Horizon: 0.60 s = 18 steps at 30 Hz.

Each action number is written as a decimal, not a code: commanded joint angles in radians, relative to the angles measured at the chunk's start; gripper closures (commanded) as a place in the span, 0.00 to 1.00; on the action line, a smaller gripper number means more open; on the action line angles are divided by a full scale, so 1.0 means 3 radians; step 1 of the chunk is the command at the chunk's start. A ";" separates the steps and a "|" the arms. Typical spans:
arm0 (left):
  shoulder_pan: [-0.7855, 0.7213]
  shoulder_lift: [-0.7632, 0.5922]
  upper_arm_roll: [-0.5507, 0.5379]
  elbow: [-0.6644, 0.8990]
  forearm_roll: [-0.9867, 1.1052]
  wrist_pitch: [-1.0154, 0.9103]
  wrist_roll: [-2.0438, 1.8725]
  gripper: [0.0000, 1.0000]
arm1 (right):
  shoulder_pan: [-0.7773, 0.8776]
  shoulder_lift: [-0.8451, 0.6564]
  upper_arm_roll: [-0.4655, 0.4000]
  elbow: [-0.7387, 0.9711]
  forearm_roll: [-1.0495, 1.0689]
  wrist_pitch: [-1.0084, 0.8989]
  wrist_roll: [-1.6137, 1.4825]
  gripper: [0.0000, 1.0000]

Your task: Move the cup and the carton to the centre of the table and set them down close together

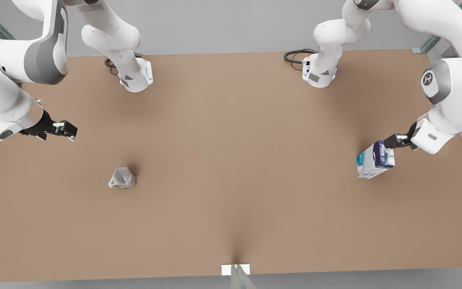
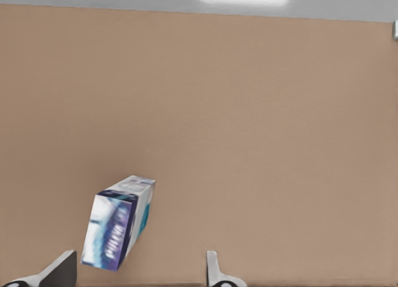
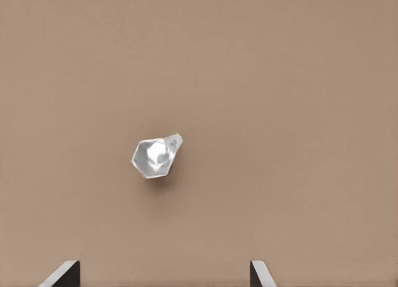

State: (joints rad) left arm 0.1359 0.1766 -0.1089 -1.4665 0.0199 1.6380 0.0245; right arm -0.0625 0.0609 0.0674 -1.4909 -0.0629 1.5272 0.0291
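Carton [image 1: 375, 160] lies tilted on the table [image 1: 231, 160] at the front view's right, just beside the left gripper [image 1: 393, 141]; cup [image 1: 122, 178] sits left, apart from the right gripper [image 1: 67, 130]. Left wrist view: carton [image 2: 118, 231] between wide-spread fingertips [image 2: 212, 265], nearer one. Right wrist view: cup [image 3: 155, 156] lies beyond wide-open fingertips [image 3: 260, 271], fully in view

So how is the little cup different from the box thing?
The cup is plain pale grey-white with bumpy, angular sides; the carton is a flat-sided box printed white, dark blue and teal. The cup looks a bit smaller than the carton. The cup sits on the front view's left, the carton on its right, tilted, right by the left tool. Both are far from the middle of the brown table.
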 commanded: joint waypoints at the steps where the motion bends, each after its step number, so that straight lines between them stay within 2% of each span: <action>1: 0.0007 -0.0001 0.0000 0.0000 0.0000 -0.0009 0.0036 0.00 | 0.0040 0.0002 0.0000 0.0000 0.0000 0.0002 0.0000 0.00; 4: 0.0007 -0.0006 -0.0071 0.0000 0.0000 -0.0066 0.0067 0.00 | 0.0065 0.0052 0.0000 -0.0036 0.0005 -0.0044 -0.0025 0.00; 6: 0.0012 0.0005 -0.0071 0.0000 0.0000 -0.0066 0.0067 0.00 | 0.0162 0.0283 0.0000 -0.0123 -0.0015 -0.0167 -0.0026 0.00; 8: 0.0012 0.0015 -0.0071 0.0000 0.0000 -0.0066 0.0072 0.00 | 0.0193 0.0262 0.0000 -0.0614 -0.0020 0.0421 0.0041 0.00; 10: 0.0012 0.0020 -0.0071 0.0000 0.0000 -0.0066 0.0067 0.00 | 0.0152 0.0283 -0.0005 -0.0833 -0.0036 0.0728 0.0061 0.00; 18: 0.0012 0.0051 -0.0071 0.0000 0.0000 -0.0112 0.0067 0.00 | 0.0121 0.0451 -0.0010 -0.1095 -0.0169 0.1071 0.0731 0.00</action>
State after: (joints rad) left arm 0.1396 0.1918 -0.1303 -1.4665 0.0199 1.6045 0.0445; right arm -0.0266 0.1950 0.0635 -1.8234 -0.1090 1.8484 0.2463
